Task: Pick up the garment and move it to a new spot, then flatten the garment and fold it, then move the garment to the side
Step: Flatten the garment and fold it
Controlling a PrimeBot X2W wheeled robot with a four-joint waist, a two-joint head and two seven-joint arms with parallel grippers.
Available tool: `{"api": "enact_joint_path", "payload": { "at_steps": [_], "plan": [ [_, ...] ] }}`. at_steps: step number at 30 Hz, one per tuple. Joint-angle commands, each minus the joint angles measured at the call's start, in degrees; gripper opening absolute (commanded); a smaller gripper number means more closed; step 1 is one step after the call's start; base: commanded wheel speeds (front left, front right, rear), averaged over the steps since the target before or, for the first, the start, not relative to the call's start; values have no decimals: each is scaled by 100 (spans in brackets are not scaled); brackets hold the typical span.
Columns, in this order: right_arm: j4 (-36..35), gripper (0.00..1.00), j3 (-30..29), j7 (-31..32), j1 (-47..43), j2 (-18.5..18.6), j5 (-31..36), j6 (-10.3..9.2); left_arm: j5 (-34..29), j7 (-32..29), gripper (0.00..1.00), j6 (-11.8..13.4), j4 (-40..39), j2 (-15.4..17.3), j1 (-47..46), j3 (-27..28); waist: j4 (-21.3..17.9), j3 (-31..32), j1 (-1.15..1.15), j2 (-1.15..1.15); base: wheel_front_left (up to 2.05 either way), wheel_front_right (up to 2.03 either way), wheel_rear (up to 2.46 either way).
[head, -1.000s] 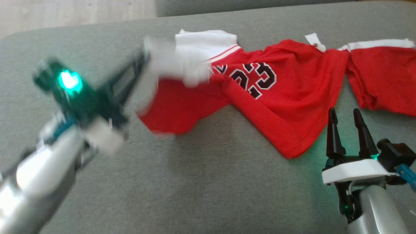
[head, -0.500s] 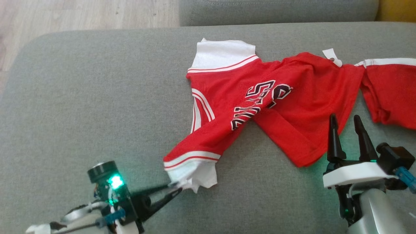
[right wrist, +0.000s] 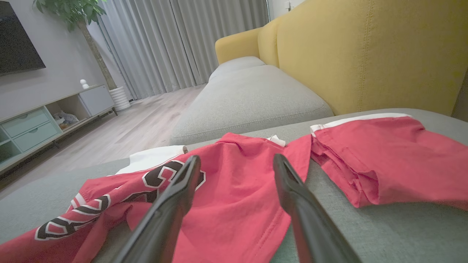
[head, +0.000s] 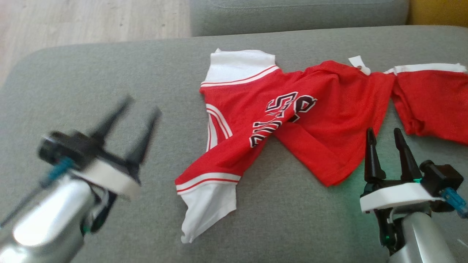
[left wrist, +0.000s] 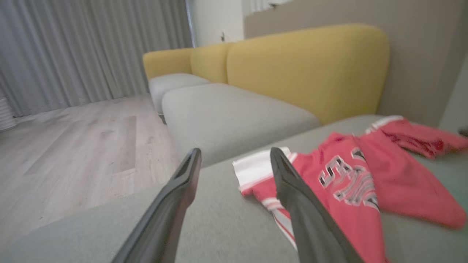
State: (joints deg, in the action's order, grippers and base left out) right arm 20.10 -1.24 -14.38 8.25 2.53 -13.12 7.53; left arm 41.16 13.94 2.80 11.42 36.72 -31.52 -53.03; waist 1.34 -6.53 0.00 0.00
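The garment (head: 292,117) is a red jersey with white sleeves and black lettering, lying rumpled across the grey cushion (head: 109,73). One white sleeve (head: 206,210) is stretched toward the front. My left gripper (head: 140,104) is open and blurred, well left of the garment and touching nothing. In the left wrist view the garment (left wrist: 347,182) lies right of my open fingers (left wrist: 292,190). My right gripper (head: 384,133) stands open at the garment's lower right hem, empty. The right wrist view has the red cloth (right wrist: 237,175) just beyond the open fingers (right wrist: 292,193).
A second red piece with a white band (head: 431,98) lies at the right, joined near a white tag (head: 358,63). The cushion's rounded left edge drops to wooden floor (head: 73,22). Another grey cushion (head: 292,14) and a yellow backrest (right wrist: 365,47) lie behind.
My left gripper pulled the white sleeve toward the front, let it go and opened, then moved to the left. The sleeve now lies on the cushion. The right arm stayed put.
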Motion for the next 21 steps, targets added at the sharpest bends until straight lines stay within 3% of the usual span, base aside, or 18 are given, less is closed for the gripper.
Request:
{"api": "enact_joint_path", "payload": {
  "at_steps": [1, 5, 10, 13, 16, 18, 19, 21],
  "plan": [
    [-217, 100, 170, -62, 39, 35, -44, -4, 116, 71, 100, 103, -123, 132, -255, 457, -56, 15, 0, 0, 0, 0, 0],
    [-369, 100, 243, -62, 26, 35, -92, -4, 491, 102, 100, 423, -395, -326, -79, 1644, -217, -26, 0, 0, 0, 0, 0],
    [-537, 100, 413, -62, 45, 35, -153, -4, 261, 104, 100, 234, -522, -847, 177, 2514, -490, -184, 0, 0, 0, 0, 0],
    [-631, 100, 476, -62, 80, 35, -180, -4, 7, 105, 100, -26, -303, -915, -7, 2495, -665, -337, 0, 0, 0, 0, 0],
    [-732, 100, 550, -62, 155, 35, -209, -4, -174, -89, 100, -332, 46, -775, -507, 2332, -862, -574, 0, 0, 0, 0, 0],
    [-808, 100, 588, -62, 210, 35, -225, -4, -159, -480, 100, -537, 392, -671, -942, 2260, -981, -745, 0, 0, 0, 0, 0],
    [-880, 100, 615, -62, 266, 34, -251, -4, -221, -991, 100, -727, 773, -520, -1429, 2096, -1105, -934, 0, 0, 0, 0, 0],
    [-920, 100, 645, -62, 314, 34, -289, -4, -196, -1606, 100, -872, 1198, -403, -1848, 1897, -1240, -1113, 0, 0, 0, 0, 0]
  ]
}}
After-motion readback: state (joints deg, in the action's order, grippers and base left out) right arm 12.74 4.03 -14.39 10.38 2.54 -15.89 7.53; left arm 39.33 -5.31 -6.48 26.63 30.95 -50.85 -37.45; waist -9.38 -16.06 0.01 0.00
